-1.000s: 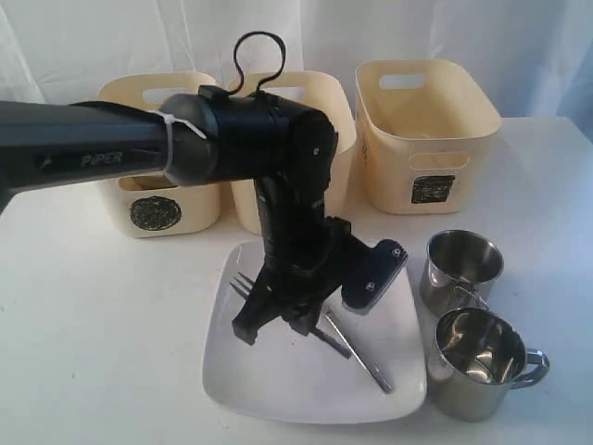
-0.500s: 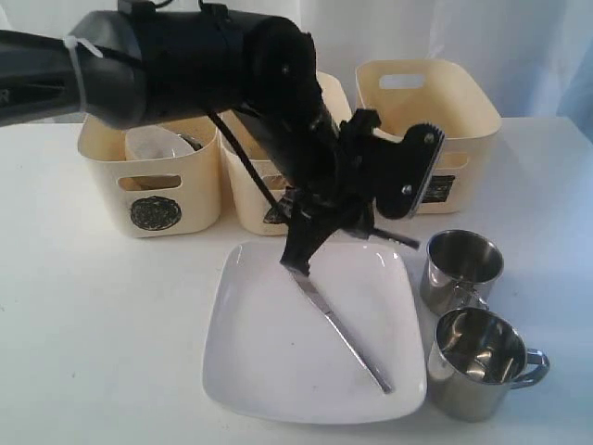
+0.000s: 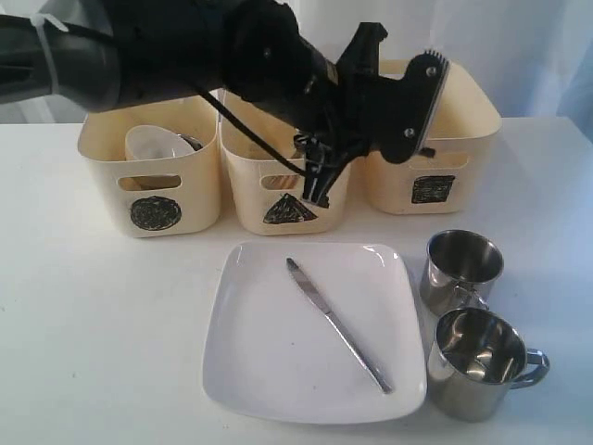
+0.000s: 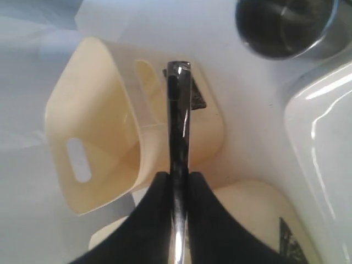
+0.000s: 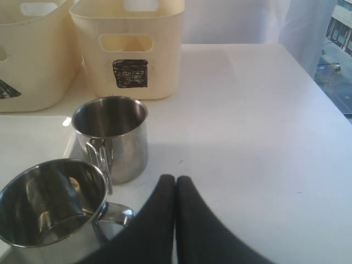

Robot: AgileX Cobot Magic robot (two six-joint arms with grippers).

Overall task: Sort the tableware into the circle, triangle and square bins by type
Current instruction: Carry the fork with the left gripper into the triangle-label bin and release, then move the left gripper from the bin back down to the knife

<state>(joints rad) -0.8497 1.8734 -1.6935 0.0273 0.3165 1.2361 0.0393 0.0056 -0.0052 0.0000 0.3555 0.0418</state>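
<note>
My left gripper (image 3: 313,190) hangs over the front rim of the triangle bin (image 3: 287,211), shut on a steel fork (image 4: 179,110); only the fork's handle shows between the fingers (image 4: 159,220). A steel knife (image 3: 338,324) lies diagonally on the large white square plate (image 3: 259,371). Two steel mugs (image 3: 460,269) (image 3: 477,362) stand right of the plate. A white bowl (image 3: 153,144) sits in the circle bin (image 3: 153,199), with a steel bowl's edge (image 3: 190,141) behind it. My right gripper (image 5: 175,179) is shut on nothing, low over the table beside the mugs (image 5: 113,135) (image 5: 52,203).
The square bin (image 3: 431,139) stands at the back right, behind the mugs. The left arm's black body (image 3: 185,46) spans the upper left of the exterior view and hides the bins' back rims. A white curtain hangs behind the table.
My left gripper lifted the fork off the plate and carried it up and back to the triangle bin. The knife stayed on the plate. The right gripper has not moved.
</note>
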